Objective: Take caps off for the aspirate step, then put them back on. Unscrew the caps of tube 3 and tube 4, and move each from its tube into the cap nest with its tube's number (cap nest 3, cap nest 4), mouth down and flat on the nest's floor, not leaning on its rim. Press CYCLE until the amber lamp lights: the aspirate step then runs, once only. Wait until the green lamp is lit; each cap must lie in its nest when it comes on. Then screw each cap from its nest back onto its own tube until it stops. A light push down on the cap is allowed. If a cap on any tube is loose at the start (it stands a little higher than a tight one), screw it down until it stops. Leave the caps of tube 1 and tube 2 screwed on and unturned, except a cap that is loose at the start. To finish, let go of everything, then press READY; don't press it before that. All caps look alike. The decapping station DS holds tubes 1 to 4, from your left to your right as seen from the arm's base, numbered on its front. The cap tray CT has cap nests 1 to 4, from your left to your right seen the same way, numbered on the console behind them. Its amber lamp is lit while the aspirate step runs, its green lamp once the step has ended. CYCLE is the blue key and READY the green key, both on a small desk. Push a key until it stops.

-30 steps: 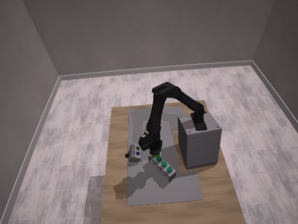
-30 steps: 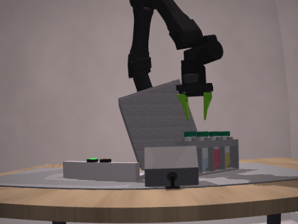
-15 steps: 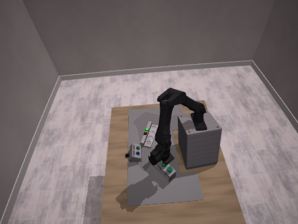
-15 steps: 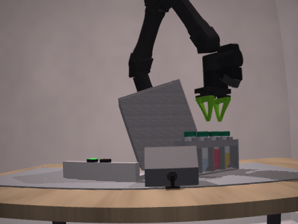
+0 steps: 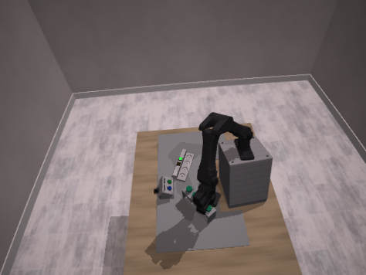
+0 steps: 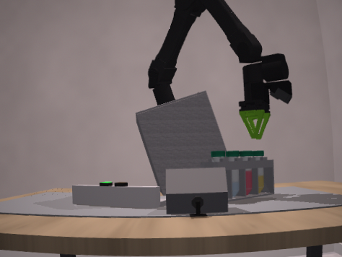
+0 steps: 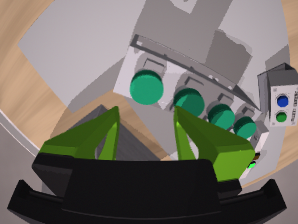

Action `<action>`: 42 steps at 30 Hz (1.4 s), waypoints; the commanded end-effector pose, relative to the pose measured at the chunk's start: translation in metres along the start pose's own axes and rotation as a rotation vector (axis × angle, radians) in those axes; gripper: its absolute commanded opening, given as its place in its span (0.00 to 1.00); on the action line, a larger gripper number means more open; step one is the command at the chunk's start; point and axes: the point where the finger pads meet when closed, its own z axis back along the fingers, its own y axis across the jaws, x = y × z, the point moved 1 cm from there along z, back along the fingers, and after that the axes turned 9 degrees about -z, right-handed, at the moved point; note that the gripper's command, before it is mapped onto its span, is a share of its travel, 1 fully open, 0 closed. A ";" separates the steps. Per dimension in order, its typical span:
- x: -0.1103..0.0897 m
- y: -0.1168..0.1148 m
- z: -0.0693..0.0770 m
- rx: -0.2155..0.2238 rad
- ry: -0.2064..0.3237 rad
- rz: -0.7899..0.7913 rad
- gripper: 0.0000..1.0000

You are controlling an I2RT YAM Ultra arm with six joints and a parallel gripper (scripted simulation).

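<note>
The decapping station (image 6: 249, 177) holds a row of tubes, each with a green cap on it; the caps show in the wrist view (image 7: 147, 87), (image 7: 189, 102), (image 7: 221, 116), (image 7: 245, 127). My gripper (image 6: 257, 136) is open and empty. It hangs a short way above the end cap (image 6: 257, 154) farthest from the key desk, not touching it. In the wrist view my fingers frame that end of the row. The cap tray (image 5: 184, 165) lies apart, with its green lamp (image 6: 105, 183) lit and the lamp beside it (image 6: 121, 184) dark.
The key desk (image 5: 167, 186) with the blue key (image 7: 282, 100) and green key (image 7: 281, 117) stands beside the station's other end. A tall grey block (image 5: 245, 174) carrying the arm's base stands close behind the station.
</note>
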 end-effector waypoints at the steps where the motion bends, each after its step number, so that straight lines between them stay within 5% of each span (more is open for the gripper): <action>1: 0.007 0.000 0.002 -0.001 -0.019 0.022 0.49; 12: 0.007 0.000 -0.031 -0.001 -0.019 0.022 0.49; 42: 0.008 0.000 -0.038 -0.001 -0.019 0.022 0.49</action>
